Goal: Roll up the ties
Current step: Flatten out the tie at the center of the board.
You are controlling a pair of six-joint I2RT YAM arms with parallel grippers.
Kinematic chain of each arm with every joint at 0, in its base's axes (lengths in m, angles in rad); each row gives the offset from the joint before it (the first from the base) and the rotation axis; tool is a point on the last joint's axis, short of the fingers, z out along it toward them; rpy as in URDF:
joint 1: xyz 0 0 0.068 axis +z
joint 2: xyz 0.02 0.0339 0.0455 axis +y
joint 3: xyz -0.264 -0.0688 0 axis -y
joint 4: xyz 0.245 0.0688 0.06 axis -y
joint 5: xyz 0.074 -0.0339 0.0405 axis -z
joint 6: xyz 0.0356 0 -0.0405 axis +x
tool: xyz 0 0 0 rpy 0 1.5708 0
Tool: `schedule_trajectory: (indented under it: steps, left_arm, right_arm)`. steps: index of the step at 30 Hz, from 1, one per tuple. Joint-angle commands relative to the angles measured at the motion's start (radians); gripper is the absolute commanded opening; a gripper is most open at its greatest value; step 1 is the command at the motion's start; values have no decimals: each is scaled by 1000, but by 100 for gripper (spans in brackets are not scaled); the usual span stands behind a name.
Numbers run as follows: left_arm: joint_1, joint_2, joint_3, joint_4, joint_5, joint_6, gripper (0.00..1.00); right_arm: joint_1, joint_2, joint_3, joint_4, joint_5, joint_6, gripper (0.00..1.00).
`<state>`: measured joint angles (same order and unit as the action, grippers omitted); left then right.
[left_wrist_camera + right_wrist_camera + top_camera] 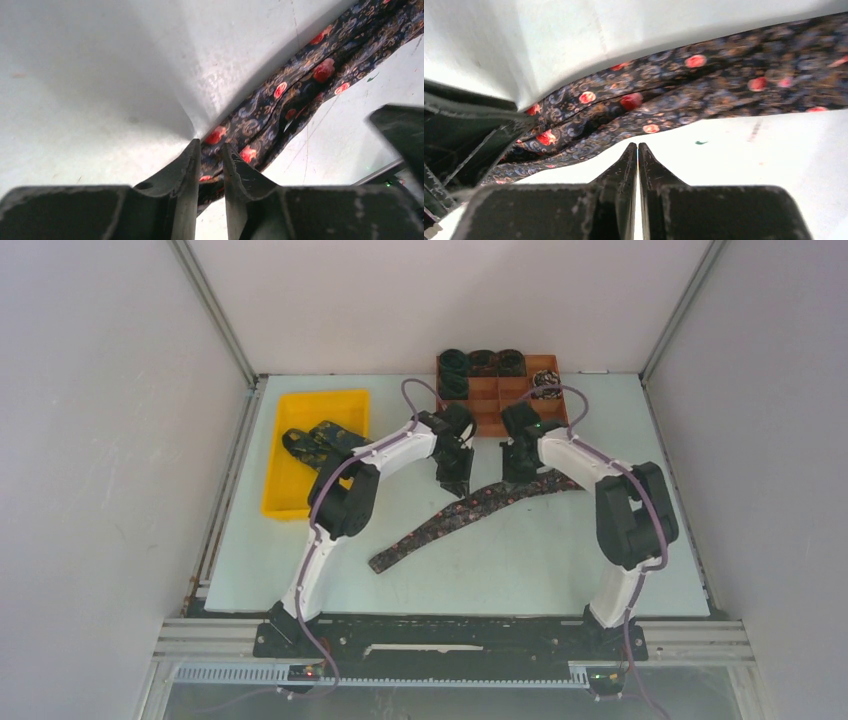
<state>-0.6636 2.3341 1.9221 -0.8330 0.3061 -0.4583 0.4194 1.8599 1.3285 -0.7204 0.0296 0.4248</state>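
Observation:
A long dark tie with red flowers (455, 520) lies unrolled on the table, slanting from front left to back right. My left gripper (455, 486) stands on its middle; in the left wrist view the gripper (211, 147) is part open around a fold of the tie (300, 85). My right gripper (520, 472) is at the tie's back part. In the right wrist view it (638, 146) is shut and empty, just beside the tie's (704, 85) edge. More ties (320, 443) lie in a yellow bin. Several rolled ties (482, 362) sit in an orange tray.
The yellow bin (320, 397) stands at the back left of the table. The orange compartment tray (490, 412) stands at the back centre, just behind both grippers. The enclosure walls close in on the left, right and back.

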Motion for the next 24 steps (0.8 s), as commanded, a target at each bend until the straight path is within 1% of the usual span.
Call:
schedule_trajectory:
  steps: [1, 4, 8, 11, 13, 17, 24]
  left_arm:
    - [9, -137, -1, -42, -92, 48, 31]
    - [9, -164, -9, -54, -118, 58, 34]
    - [3, -212, -35, -58, -139, 59, 34]
    - [-23, -267, -43, -66, -186, 65, 33]
    - [-46, -298, -52, -63, -191, 63, 33]
    - [-90, -304, -103, -8, -156, 45, 31]
    - [-128, -253, -189, 75, -122, 19, 29]
  right_arm:
    - [-109, -99, 9, -12, -2, -11, 6]
    - [-187, -92, -6, 1, 16, -11, 6]
    - [-274, -59, -33, 11, 61, -12, 5]
    - [-324, -52, -62, 25, 90, -10, 5]
    - [-355, -46, -66, 23, 112, -3, 5]
    - [-392, -34, -66, 42, 174, 2, 7]
    - [-410, 18, -44, 74, 179, -1, 8]
